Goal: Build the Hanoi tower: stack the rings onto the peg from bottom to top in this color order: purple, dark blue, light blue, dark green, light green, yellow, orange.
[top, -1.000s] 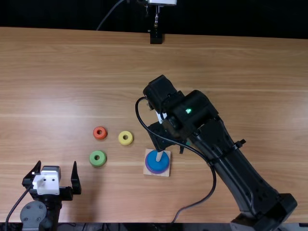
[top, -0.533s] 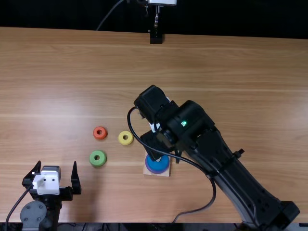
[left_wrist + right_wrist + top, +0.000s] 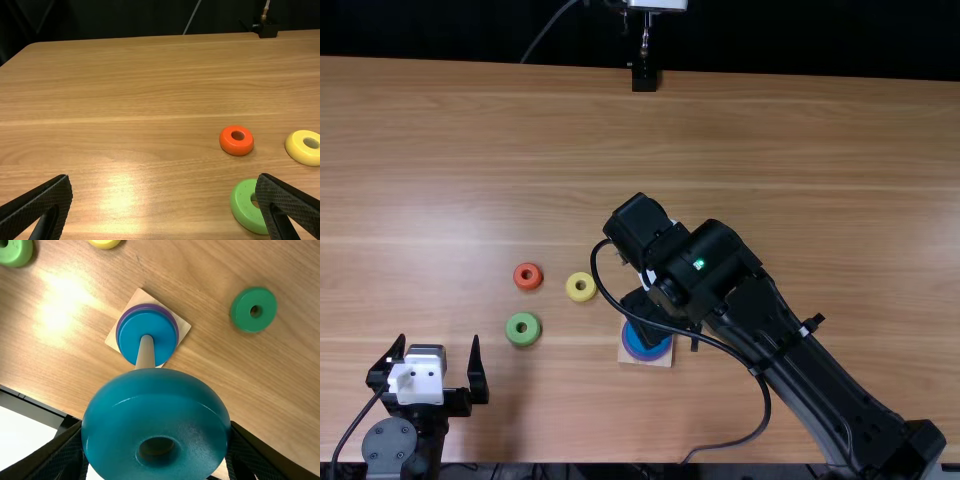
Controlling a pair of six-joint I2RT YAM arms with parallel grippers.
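Above the peg base (image 3: pixel 645 361), my right gripper (image 3: pixel 642 318) hangs, covering the peg. In the right wrist view my right gripper (image 3: pixel 156 425) is shut on the light blue ring (image 3: pixel 155 407), held near the tip of the wooden peg (image 3: pixel 146 352). The dark blue ring (image 3: pixel 135 335) lies over the purple ring (image 3: pixel 174 326) around the peg. My left gripper (image 3: pixel 438 340), also in its wrist view (image 3: pixel 164 177), stands open and holds nothing. Left of the base lie the light green ring (image 3: pixel 523 329), yellow ring (image 3: pixel 581 287) and orange ring (image 3: pixel 528 276).
The dark green ring (image 3: pixel 253 309) lies on the table beside the base, hidden under the right arm in the top view. A black cable loops beside the right arm. A dark stand (image 3: pixel 644 78) is at the table's far edge.
My right gripper has moved toward the near edge and a little left, so it now covers the peg that showed a second ago. The left arm and loose rings have kept still.
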